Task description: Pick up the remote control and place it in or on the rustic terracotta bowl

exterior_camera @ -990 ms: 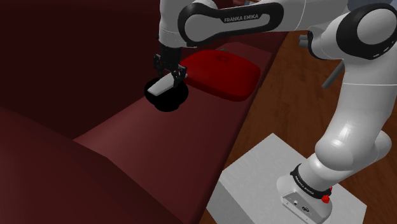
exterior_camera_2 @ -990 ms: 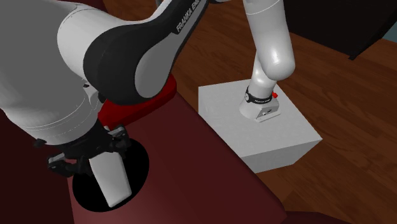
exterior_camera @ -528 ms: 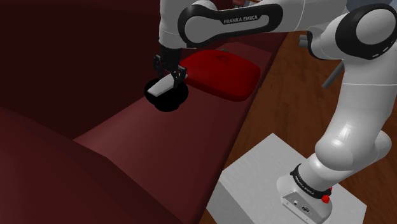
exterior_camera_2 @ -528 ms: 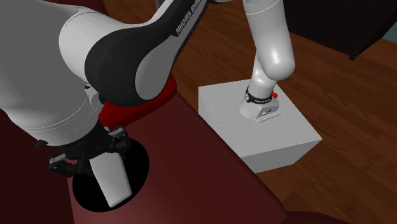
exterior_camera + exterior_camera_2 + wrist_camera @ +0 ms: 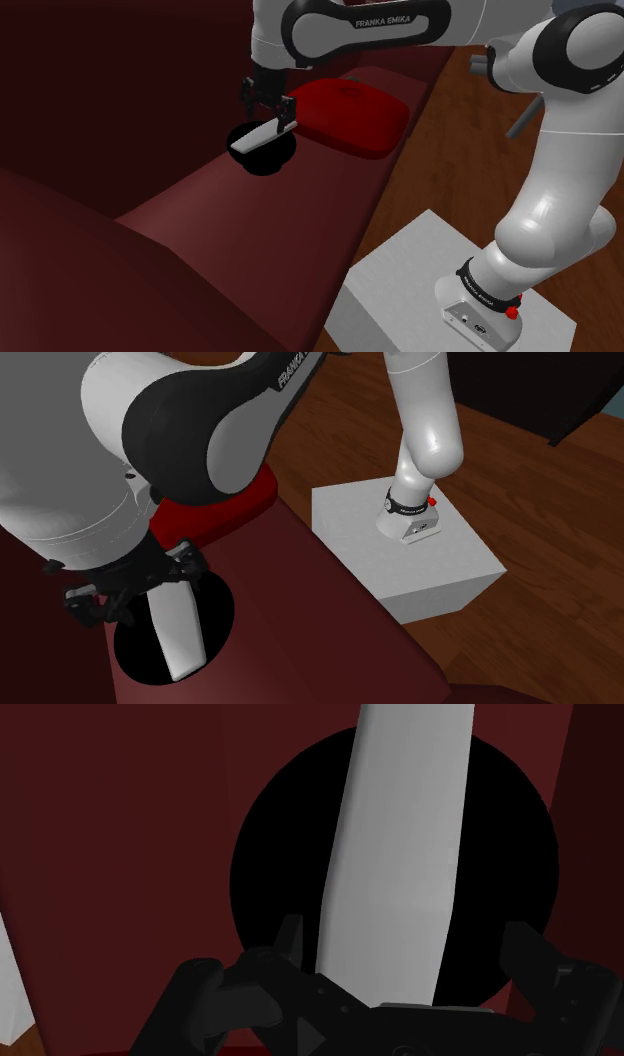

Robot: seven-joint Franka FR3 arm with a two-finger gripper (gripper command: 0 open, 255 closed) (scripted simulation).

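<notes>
The remote control (image 5: 258,139) is a plain pale grey slab lying across the bowl (image 5: 266,161), which is drawn as a flat black disc on the dark red sofa seat. My gripper (image 5: 268,104) hangs just above the remote's far end, open. In the wrist view the remote (image 5: 400,854) runs between my fingers (image 5: 290,942), and neither of them touches it, with the bowl (image 5: 280,874) beneath. In the second exterior view the remote (image 5: 177,632) rests on the bowl (image 5: 218,614) below the gripper (image 5: 130,592).
A red cushion (image 5: 350,115) lies on the seat right behind the bowl, also seen as the red cushion (image 5: 215,522). The sofa's dark back rises at the shoulder view's left. The grey stand (image 5: 420,290) sits on a wooden floor (image 5: 540,502).
The fingers have opened and let go of the remote, which now rests on the bowl. The gripper has risen a little above it.
</notes>
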